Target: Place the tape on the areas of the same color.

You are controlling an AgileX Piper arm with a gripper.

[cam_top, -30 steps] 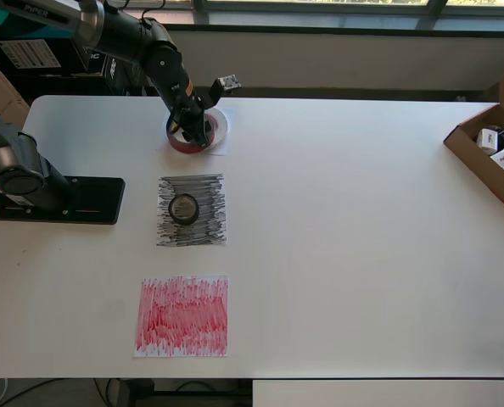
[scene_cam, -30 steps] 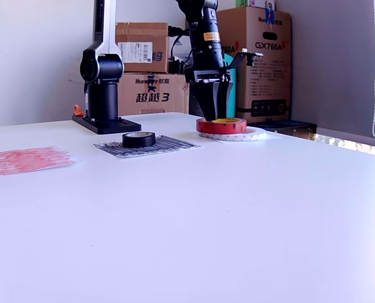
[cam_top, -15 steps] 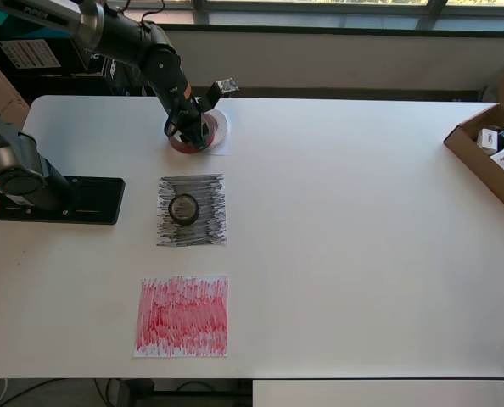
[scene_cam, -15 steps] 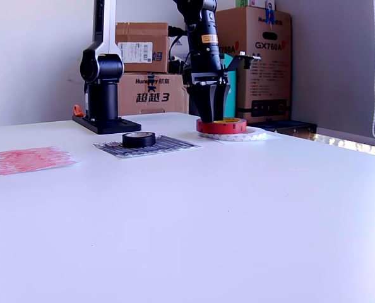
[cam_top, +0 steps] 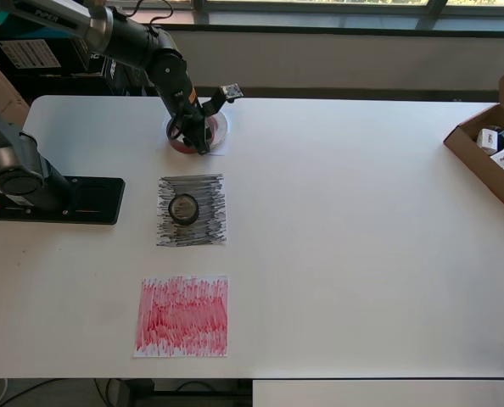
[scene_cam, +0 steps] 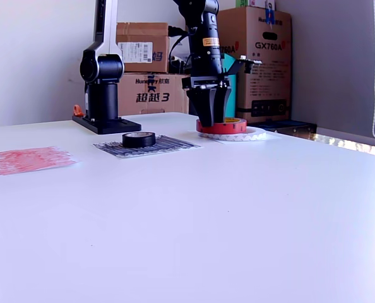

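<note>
At table's far end: black robot gripper (scene_cam: 213, 118) on large red-brown tape roll (scene_cam: 228, 126).
Open fingers straddle roll's near wall (roll atop wide flat white tape ring (scene_cam: 241, 134)); wrist has rotated since 1 s ago.

Three tape rolls: one red-brown roll (scene_cam: 222, 125), one white ring (scene_cam: 241, 134) beneath it, one black roll (cam_top: 183, 207). Three paper sheets: black-scribbled (cam_top: 192, 210), red-scribbled (cam_top: 182, 315), white (cam_top: 217, 149). One desk (cam_top: 362, 254), one open cardboard box (cam_top: 487, 158).

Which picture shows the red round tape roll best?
The exterior view: the red-brown tape roll shows side-on, lying on the flat white tape ring, with the claw at its near edge. From overhead, the arm hides most of it.
</note>
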